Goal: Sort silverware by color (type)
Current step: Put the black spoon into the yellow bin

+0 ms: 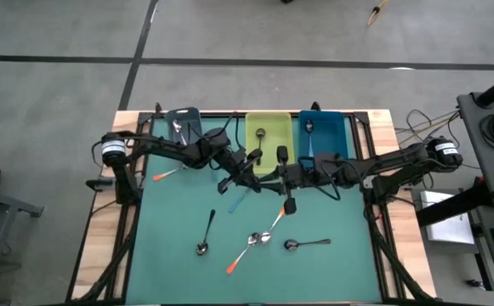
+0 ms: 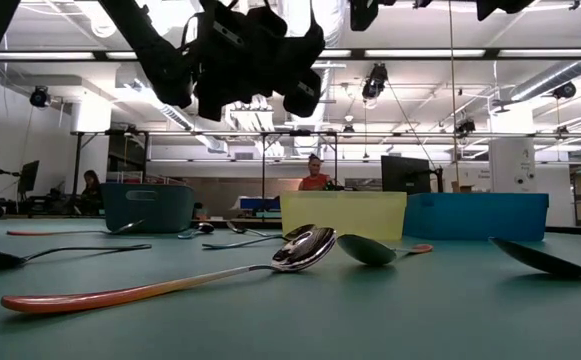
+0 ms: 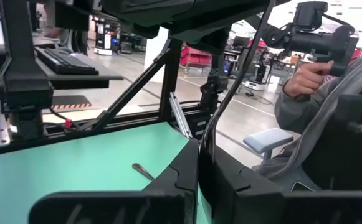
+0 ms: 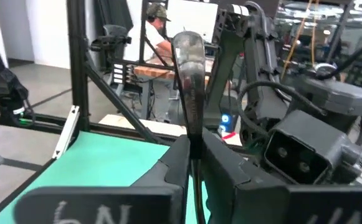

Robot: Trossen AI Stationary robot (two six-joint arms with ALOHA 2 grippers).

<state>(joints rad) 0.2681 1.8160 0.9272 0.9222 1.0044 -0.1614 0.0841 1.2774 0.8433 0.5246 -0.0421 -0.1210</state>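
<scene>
Closest thing in was the right gripper (image 4: 192, 146). Its fingers were pinched on the thin shaft of a dark-handled spoon (image 4: 189, 50), which stood upright with the shiny bowl on top, and holding it low on the handle like that looked to me like a way to keep the spoon clear of the table for carrying. The left gripper (image 3: 198, 163) had its fingers pressed fully together right up by the right one over the middle of the green mat (image 1: 170, 255). I honestly couldn't tell whether anything was caught in it, though a pale blue handle (image 1: 238, 201) poked out just below it in the overhead view. The two arms meeting nose to nose made me guess a hand-off or a regrip, but that's only my read. Further out, the loose spoons lay flat on the mat: an orange-handled spoon (image 2: 170, 285) with a mirror-bright bowl nearest the table-level camera, a second orange one (image 1: 166, 175) off to the left side, a black-handled spoon (image 1: 206, 234), and a dark spoon (image 1: 306, 244) apart on the right. Beyond them, along the far edge, sat a grey bin (image 1: 197, 119), a yellow-green bin (image 1: 272, 116) and a blue bin (image 1: 336, 119), each with at least one spoon in it, so the sorting looked partly done. Way back, a person (image 2: 315, 175) sat in the room.
</scene>
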